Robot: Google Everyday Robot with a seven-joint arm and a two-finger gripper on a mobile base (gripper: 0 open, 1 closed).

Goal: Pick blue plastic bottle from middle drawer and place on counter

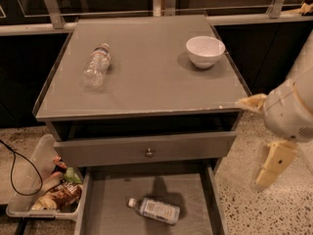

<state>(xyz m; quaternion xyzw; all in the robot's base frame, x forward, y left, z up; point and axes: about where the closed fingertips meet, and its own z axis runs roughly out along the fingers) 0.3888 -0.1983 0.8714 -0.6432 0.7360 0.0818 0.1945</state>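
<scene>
The blue plastic bottle [155,210] is lying on its side in the open middle drawer [110,202], white cap pointing left, below the front edge of the desk [151,84]. The shut drawer front with a small round knob [149,152] is sitting between desk and open drawer. The tool [272,161] is hanging off the desk's front right corner, over the speckled floor [259,214], well apart from the bottle; it is open. On the desk, a clear crinkled bottle [96,65] is lying near the left edge and a white bowl [205,51] is standing towards the rear right corner. A clear bin of snack packets [34,173] is sitting on the floor by the left side.
</scene>
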